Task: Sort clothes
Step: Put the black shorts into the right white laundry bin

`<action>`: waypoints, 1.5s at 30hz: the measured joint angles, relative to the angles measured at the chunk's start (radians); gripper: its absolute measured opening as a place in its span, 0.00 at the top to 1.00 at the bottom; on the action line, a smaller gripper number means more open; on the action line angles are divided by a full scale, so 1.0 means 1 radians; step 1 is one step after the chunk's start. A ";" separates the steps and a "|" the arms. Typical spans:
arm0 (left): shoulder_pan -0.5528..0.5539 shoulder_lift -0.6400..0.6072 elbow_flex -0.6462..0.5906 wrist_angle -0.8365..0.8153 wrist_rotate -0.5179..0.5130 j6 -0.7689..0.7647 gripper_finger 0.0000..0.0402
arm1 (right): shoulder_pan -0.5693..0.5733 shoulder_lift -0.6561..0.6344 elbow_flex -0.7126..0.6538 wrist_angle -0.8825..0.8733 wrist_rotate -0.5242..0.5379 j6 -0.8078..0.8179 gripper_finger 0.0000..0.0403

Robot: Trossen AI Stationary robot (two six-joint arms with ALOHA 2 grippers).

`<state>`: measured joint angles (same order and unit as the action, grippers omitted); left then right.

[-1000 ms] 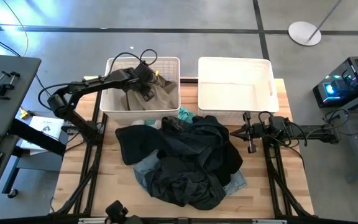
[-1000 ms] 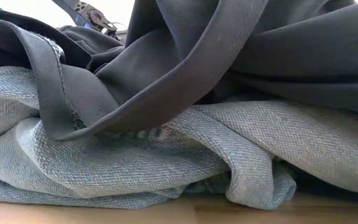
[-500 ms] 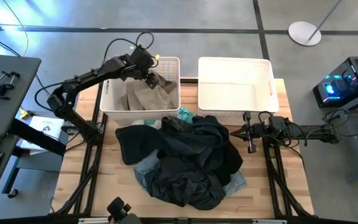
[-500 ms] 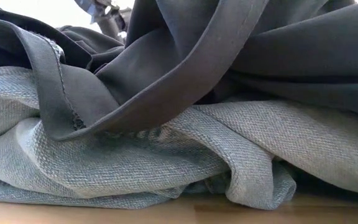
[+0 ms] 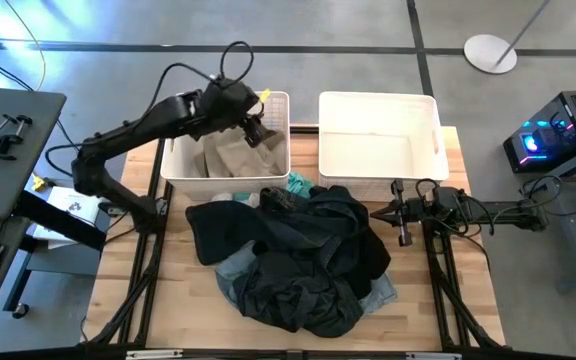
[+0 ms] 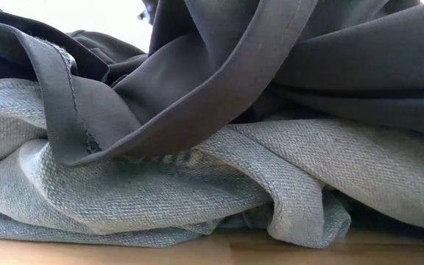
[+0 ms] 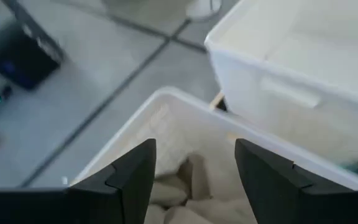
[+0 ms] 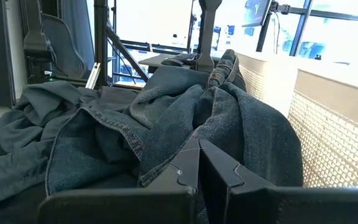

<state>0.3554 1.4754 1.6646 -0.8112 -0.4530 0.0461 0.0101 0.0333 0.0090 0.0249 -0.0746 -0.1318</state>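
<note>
A tan garment (image 5: 236, 156) lies inside the left white basket (image 5: 174, 150); it also shows in the left wrist view (image 7: 191, 194). My left gripper (image 5: 258, 131) hangs open and empty above that basket's far right part (image 7: 194, 180). A pile of black clothes (image 5: 298, 250) lies on the table's middle over light blue-grey denim (image 5: 230, 270). A teal piece (image 5: 298, 184) peeks out at the pile's far edge. My right gripper (image 5: 405, 236) rests shut and empty at the pile's right side (image 8: 199, 167). The low view shows black cloth (image 6: 271, 66) on top of the denim (image 6: 197, 191).
The right white basket (image 5: 378, 98) stands at the far side, beside the left one; its wall shows in the left wrist view (image 7: 291, 81). Bare wood table (image 5: 168, 300) lies at the pile's near left and near right. A lit device (image 5: 538, 140) stands off the table's right side.
My left gripper has risen from the tan garment in the left basket and gone a little toward the table's right edge, ending empty. The tan garment stays lying in the basket. The pile and my right gripper have kept still.
</note>
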 joint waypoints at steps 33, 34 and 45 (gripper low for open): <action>-1.050 -0.081 -0.427 0.478 -0.559 -0.305 0.73 | 0.000 0.000 0.000 0.000 0.000 0.000 1.00; -1.071 -0.082 -0.478 0.540 -0.610 -0.337 0.73 | 0.000 0.000 0.000 0.000 0.000 0.000 1.00; -1.136 -0.184 -0.901 1.102 -0.622 -0.318 0.73 | 0.000 0.000 0.000 0.000 0.000 0.000 1.00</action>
<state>-0.7802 1.2918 0.7635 0.2904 -1.0746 -0.2724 0.0101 0.0334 0.0089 0.0250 -0.0746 -0.1318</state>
